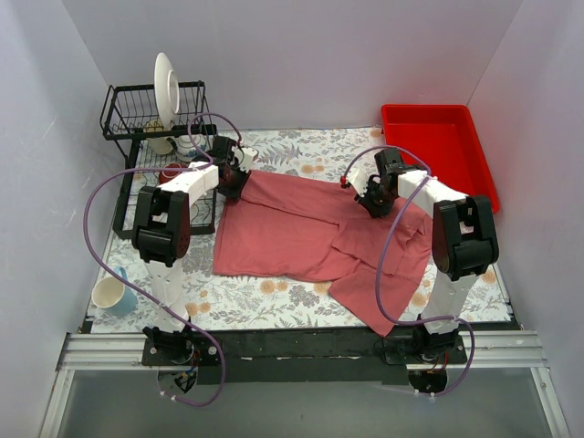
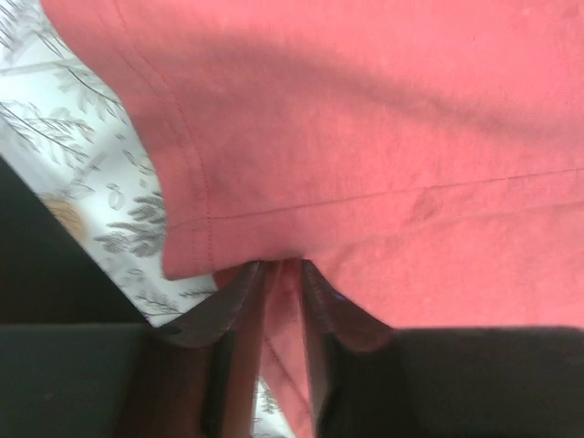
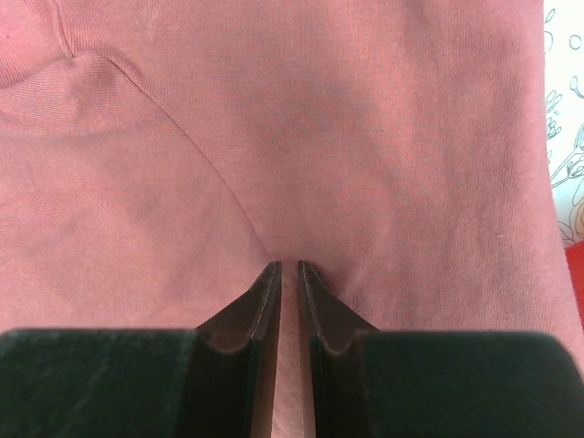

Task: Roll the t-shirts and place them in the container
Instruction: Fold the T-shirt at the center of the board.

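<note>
The dusty-red t-shirt lies spread on the floral mat, its right part folded over and one end hanging toward the near right. My left gripper is at the shirt's far left corner. In the left wrist view its jaws stand slightly apart, with a fold of the hemmed edge lying between them. At the shirt's far right edge my right gripper is nearly closed. The right wrist view shows its jaws slightly apart over smooth cloth, with a single line running to the tips.
A bright red plastic tray stands at the far right. A black wire dish rack holding a white plate stands at the far left. A pale mug sits near the left front. The floral mat covers the table.
</note>
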`<state>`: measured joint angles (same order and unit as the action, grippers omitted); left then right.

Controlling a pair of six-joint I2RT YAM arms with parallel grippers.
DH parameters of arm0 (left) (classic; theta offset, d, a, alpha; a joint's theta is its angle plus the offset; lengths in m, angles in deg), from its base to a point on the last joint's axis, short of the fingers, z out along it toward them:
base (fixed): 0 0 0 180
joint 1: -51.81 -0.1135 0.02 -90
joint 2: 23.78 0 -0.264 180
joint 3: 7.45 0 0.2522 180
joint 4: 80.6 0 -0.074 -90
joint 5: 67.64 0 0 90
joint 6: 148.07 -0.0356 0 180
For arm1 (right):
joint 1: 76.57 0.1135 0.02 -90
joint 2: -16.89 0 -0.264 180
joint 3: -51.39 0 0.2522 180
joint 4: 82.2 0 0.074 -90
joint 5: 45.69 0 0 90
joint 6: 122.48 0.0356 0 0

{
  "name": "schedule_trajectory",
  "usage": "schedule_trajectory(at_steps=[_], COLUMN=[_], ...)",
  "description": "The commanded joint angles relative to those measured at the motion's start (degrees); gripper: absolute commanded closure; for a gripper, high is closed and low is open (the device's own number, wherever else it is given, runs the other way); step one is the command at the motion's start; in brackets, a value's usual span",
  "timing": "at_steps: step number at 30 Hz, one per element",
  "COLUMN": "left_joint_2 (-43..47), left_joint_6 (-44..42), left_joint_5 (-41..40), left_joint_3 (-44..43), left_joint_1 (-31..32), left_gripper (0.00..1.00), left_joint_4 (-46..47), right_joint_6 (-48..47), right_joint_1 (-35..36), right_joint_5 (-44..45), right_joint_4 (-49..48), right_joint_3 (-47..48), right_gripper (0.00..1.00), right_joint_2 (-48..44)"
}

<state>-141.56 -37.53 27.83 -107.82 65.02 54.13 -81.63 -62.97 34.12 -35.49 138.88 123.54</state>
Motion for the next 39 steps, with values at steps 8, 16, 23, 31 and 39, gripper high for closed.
schedule_trajectory(at_steps=[8, 16, 23, 31, 39], left_joint_2=[1.0, 3.2, 3.7, 1.7, -1.1], left_joint_6=[-1.5, 1.4, 1.4, 1.8, 0.2], left_joint_5=[-7.4, -2.1, 4.9, 3.6, 0.2], left_joint_3=[0.3, -2.3, -3.0, -4.4, -5.5], left_joint_1=[-0.8, -1.1, -1.0, -0.4, 0.6], left_gripper=[1.00, 0.85, 0.78, 0.68, 0.72], left_joint_4=[-0.4, -1.9, -4.5, -3.9, -2.7], right_joint_6=[1.0, 1.0, 1.5, 1.5, 1.6], right_joint_1=[-0.2, -0.2, -0.1, -0.2, -0.1], right_joint_5=[1.1, 1.4, 1.2, 1.4, 1.3], right_joint_4=[-0.3, -0.3, -0.7, -0.6, -0.6], right_joint_3=[1.5, 2.2, 1.6, 1.7, 1.9], right_gripper=[0.81, 0.81, 0.81, 0.81, 0.81], right_joint_2=[1.4, 1.9, 1.7, 1.7, 2.0])
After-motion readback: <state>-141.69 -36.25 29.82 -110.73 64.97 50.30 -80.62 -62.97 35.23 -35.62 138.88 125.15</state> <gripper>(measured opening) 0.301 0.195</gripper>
